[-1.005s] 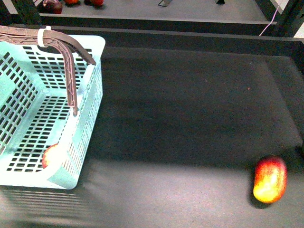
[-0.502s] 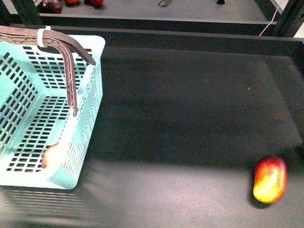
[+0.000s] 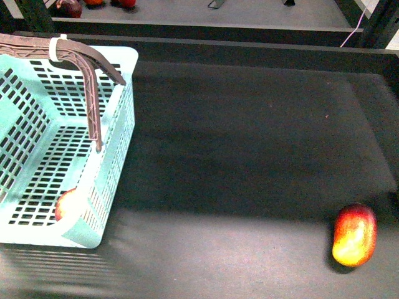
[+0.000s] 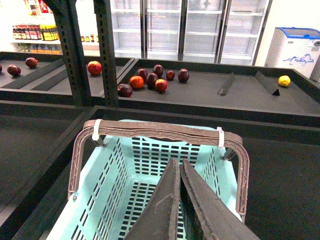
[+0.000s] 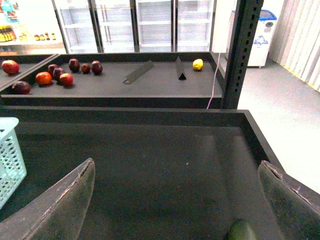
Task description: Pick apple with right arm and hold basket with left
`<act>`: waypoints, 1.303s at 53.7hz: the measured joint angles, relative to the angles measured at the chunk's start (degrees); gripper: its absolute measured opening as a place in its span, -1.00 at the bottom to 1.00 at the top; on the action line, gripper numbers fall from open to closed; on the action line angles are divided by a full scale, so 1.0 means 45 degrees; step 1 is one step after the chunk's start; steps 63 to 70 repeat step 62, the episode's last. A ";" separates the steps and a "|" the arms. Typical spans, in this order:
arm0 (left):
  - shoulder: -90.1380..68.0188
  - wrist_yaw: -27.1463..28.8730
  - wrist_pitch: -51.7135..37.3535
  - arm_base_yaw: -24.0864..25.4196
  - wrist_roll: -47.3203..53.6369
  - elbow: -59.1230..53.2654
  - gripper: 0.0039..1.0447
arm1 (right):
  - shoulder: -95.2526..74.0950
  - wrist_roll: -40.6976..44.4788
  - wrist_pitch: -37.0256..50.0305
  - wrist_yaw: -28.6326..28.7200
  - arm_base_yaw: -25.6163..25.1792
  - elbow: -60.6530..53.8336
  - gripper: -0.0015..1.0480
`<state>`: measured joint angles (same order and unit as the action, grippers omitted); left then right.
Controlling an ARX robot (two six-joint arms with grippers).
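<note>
We see the slotted plastic basket [image 3: 68, 143] at 9 o'clock, apple [image 3: 70, 204] inside; wide bare mat [image 3: 249, 143] beside. Left gripper [image 4: 179, 172] clenched, right gripper [image 5: 175, 200] released.

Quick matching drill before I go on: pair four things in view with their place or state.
Things:
1. apple
2. oval fruit
3. left gripper
4. right gripper

Place or state:
A. jaws closed together above the basket
B. jaws spread wide apart
C. lying on the basket floor, in its near corner
D. on the dark shelf, far right, outside the basket

Pairs: 1-C, 2-D, 3-A, 4-B
</note>
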<state>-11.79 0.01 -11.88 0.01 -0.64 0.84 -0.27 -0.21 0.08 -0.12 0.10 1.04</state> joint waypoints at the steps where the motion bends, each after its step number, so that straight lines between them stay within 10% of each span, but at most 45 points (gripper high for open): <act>1: 0.0029 0.0000 0.0029 0.0000 0.0000 0.0000 -0.94 | 0.0000 0.0000 0.0000 0.0000 0.0000 0.0000 0.83; 45: 0.2540 0.0000 0.2623 0.0000 0.0005 0.0000 -0.94 | 0.0000 0.0000 0.0000 0.0000 0.0000 0.0000 0.83; 62: 0.2540 0.0000 0.2623 0.0000 0.0010 0.0000 0.54 | 0.0000 0.0000 0.0000 0.0000 0.0000 0.0000 0.83; 70: 0.2540 0.0000 0.2623 0.0000 0.0010 0.0000 0.54 | 0.0000 0.0000 0.0000 0.0000 0.0000 0.0000 0.83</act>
